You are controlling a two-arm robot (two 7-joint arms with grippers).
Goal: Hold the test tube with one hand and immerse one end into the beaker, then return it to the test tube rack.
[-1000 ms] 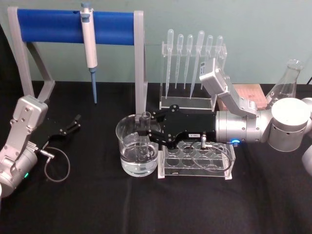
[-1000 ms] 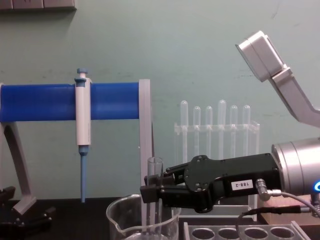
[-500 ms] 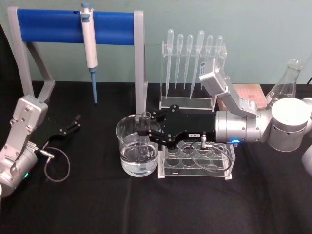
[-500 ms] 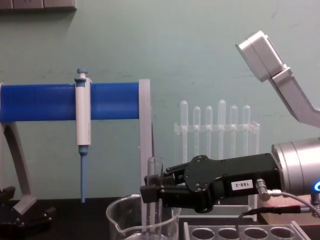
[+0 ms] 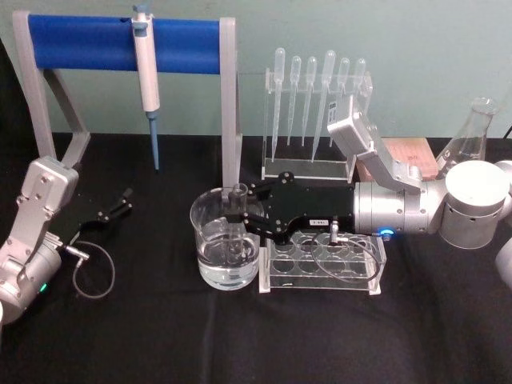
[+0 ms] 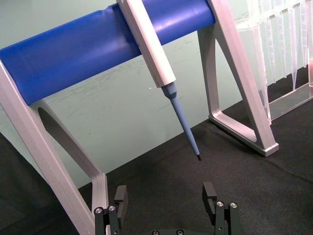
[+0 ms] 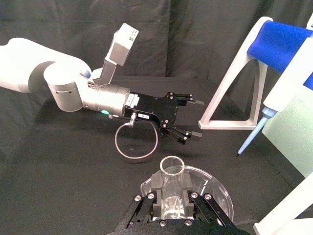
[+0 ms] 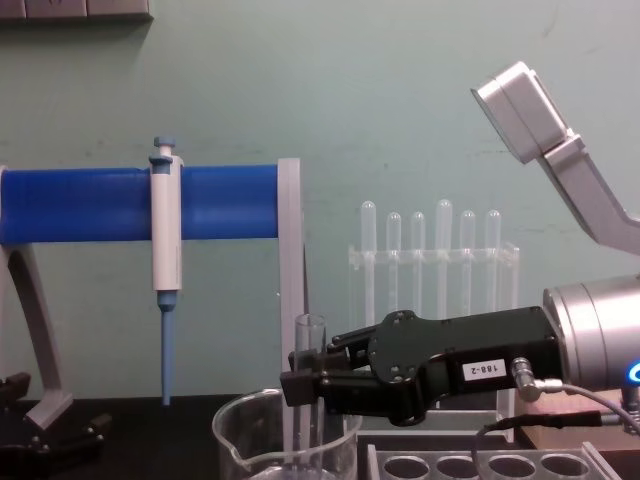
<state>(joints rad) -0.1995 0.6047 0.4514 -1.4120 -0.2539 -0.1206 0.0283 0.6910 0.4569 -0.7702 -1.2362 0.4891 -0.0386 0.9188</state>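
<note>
test tube stands upright inside the beaker, its round lower end down in the clear liquid and its rim above the beaker's rim. right gripper reaches in from the beaker's right and is clamped on the tube just below the tube's rim. test tube rack sits on the black desk just beside the beaker's right, under the gripper's body. left gripper lies well to the beaker's left, low over the desk, fingers spread wide and holding nothing. white-and-blue pipettor hangs behind the beaker, to its left.
</note>
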